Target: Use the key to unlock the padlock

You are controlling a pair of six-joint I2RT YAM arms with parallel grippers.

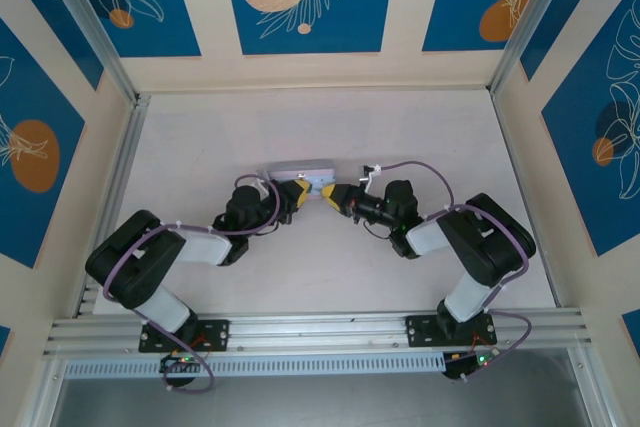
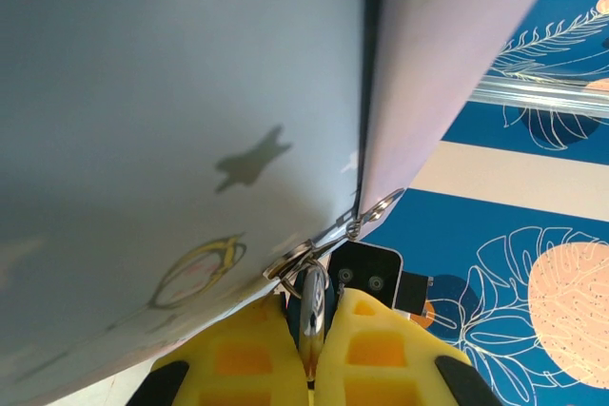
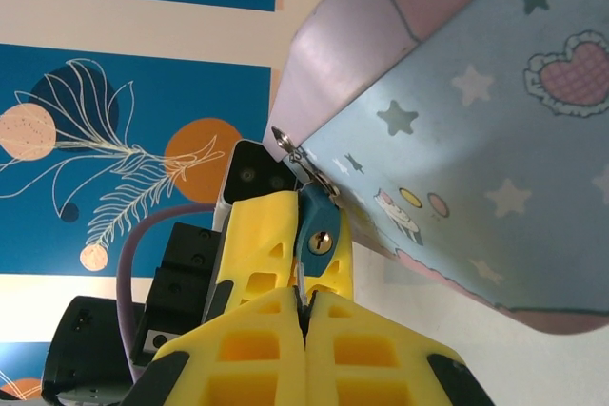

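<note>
Left hand [image 2: 314,309] pinches the padlock [image 3: 319,235] (hanging at a corner of the tin [image 3: 476,168]); right hand [image 3: 304,301], pressed together, seemingly nips the key [image 3: 301,284], barely visible.

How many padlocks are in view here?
1: the padlock at the tin's corner, pinched in the left claw, keyhole facing the right claw. Another could hide behind the tin.

Overhead view looking down on table [image 1: 330,127], wrist views close up, facing each other across padlock [image 3: 314,225]
</note>
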